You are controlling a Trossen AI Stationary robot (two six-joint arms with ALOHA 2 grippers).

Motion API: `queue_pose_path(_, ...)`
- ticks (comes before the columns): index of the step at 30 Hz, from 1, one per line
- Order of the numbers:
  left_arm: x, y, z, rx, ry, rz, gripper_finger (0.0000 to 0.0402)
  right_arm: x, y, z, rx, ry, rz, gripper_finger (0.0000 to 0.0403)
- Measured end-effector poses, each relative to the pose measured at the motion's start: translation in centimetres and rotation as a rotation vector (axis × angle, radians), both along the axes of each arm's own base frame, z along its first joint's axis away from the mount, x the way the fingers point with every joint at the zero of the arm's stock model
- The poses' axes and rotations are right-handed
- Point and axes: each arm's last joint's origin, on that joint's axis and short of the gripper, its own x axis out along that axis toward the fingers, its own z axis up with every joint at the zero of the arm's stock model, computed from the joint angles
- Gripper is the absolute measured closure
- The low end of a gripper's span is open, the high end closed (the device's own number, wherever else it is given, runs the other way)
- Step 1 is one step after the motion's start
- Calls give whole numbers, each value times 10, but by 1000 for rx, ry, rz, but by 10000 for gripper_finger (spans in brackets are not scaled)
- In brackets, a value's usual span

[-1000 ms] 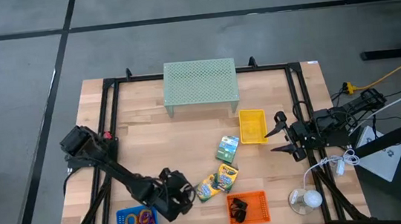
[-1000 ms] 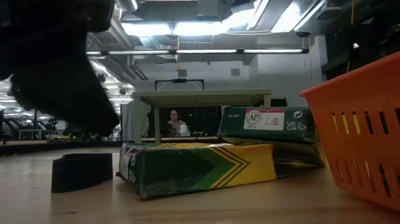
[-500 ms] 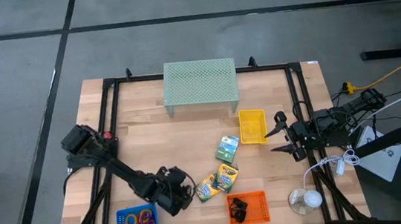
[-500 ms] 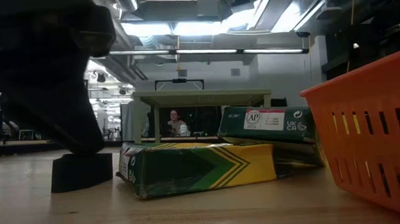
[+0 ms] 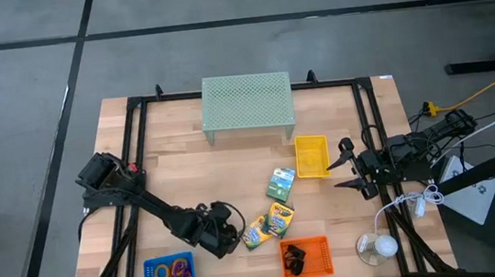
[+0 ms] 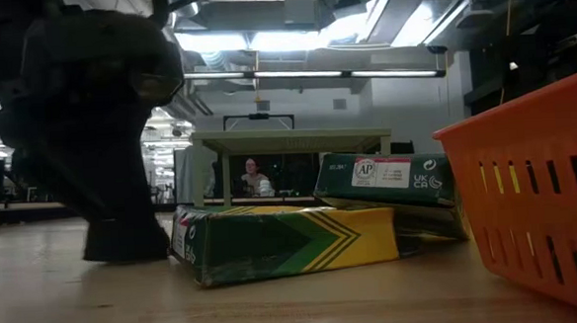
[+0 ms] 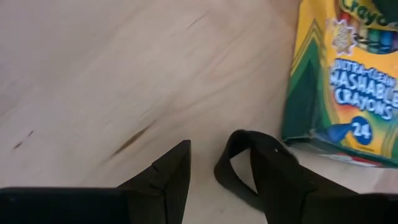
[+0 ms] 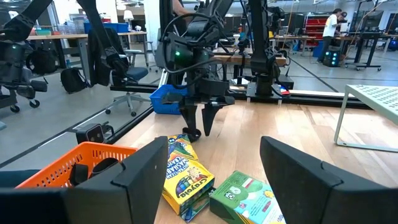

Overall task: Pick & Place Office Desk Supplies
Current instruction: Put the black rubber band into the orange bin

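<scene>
A small black loop of band stands on the table beside a yellow-and-green crayon box (image 7: 348, 81). My left gripper (image 7: 217, 177) is open and stands low over the band, one finger (image 7: 168, 177) on the bare wood, the other (image 7: 280, 177) over the band's loop. In the high view the left gripper (image 5: 223, 226) is just left of the box (image 5: 257, 231). In the low view the gripper (image 6: 112, 191) hides the band. Two more crayon boxes (image 5: 280, 215) (image 5: 280, 183) lie nearby. My right gripper (image 5: 348, 169) waits open at the table's right. My left gripper's fingers point down at the black band, and one finger (image 7: 280, 177) overlaps the band's loop (image 7: 231, 174). I cannot tell whether it touches the clip. The band stands on its edge on the table.
An orange basket (image 5: 306, 256) with black clips and a blue bin (image 5: 169, 274) with coloured rings stand at the near edge. A yellow bin (image 5: 312, 157) and the pale green mesh riser (image 5: 247, 103) stand farther back. A white round object (image 5: 376, 247) sits near right.
My left gripper has moved a little toward the far edge, and has come down over the black band, which it now hides in the low view. The band and boxes have stayed in place.
</scene>
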Motion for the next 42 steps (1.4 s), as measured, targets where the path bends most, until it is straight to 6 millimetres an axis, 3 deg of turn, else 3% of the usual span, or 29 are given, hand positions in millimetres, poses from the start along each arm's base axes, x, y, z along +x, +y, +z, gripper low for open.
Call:
queue_pose_path(15, -3, 3, -1, 2, 10, 83, 238, 0, 0, 0, 0, 0, 0, 147)
queue_pose_path(25, -8, 6, -3, -48, 43, 228, 238, 0, 0, 0, 0, 0, 0, 147)
queue_pose_path(42, -5, 10, -3, 13, 30, 186, 238, 0, 0, 0, 0, 0, 0, 147)
